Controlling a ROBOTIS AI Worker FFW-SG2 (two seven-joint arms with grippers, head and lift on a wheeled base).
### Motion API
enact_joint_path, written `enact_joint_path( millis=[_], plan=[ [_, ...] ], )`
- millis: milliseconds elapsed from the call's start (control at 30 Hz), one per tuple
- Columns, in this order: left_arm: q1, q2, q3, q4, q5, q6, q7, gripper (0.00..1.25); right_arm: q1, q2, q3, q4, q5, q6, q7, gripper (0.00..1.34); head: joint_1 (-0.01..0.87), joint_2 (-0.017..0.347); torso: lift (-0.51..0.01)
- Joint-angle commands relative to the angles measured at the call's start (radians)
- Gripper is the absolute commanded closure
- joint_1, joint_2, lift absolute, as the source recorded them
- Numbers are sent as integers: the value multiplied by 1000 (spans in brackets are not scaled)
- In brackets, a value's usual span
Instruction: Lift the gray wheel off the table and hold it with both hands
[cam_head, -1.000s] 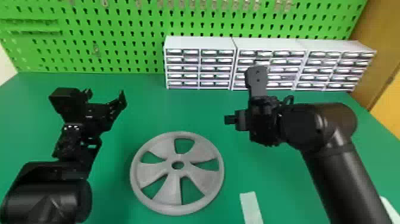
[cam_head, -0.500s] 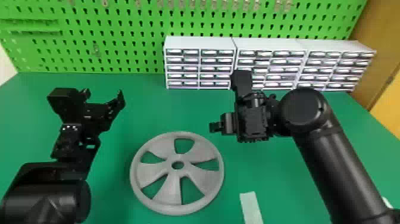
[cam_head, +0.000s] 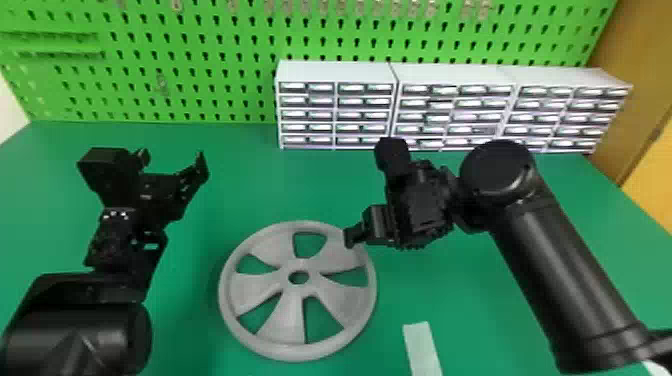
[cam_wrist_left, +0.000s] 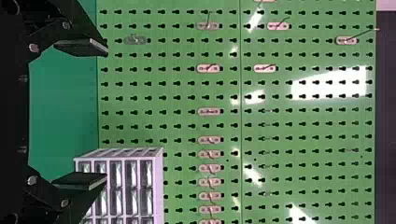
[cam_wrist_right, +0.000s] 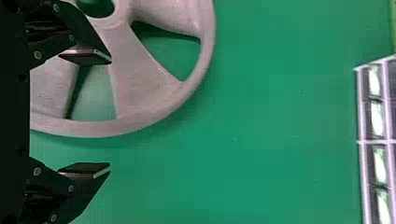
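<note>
We've nothing lifted: gray wheel (cam_head: 285, 325) lies flat on the surface (cam_head: 235, 175), our right hand (cam_wrist_right: 110, 113) is open above its far right side, left hand (cam_wrist_left: 107, 114) open off its left, so both grips, lift and two-handed hold remain.

Gray wheel (cam_head: 285, 322): looked like plastic, matt, mostly smooth. Table (cam_head: 225, 175) beneath the wheel: smooth, low sheen; material uncertain. Drawer cabinets (cam_head: 340, 72) behind the wheel: plastic by their look, smooth casings, glossy fronts. Pegboard (cam_head: 210, 55), also behind it: smooth painted look, bright glare patches in the left wrist view. Right arm (cam_head: 560, 270), right of the wheel: smooth tube, soft gloss. Right gripper (cam_head: 352, 237) over the wheel's rim: matt housing, screw heads (cam_wrist_right: 38, 55) metallic.
</note>
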Motion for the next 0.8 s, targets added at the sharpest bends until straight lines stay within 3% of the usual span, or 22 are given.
enact_joint_path(
  millis=[0,300,767],
  plan=[
    [0,0,0,0,1,0,1,314,-23,1,13,31,-22,40,-1,452,711,15,-98],
    [0,0,-2,-2,1,0,2,314,-46,4,26,88,-72,74,-1,450,711,15,-98],
    [-2,0,0,-2,3,0,2,314,-51,0,39,102,-46,68,-1,450,711,15,-98]
  ],
)
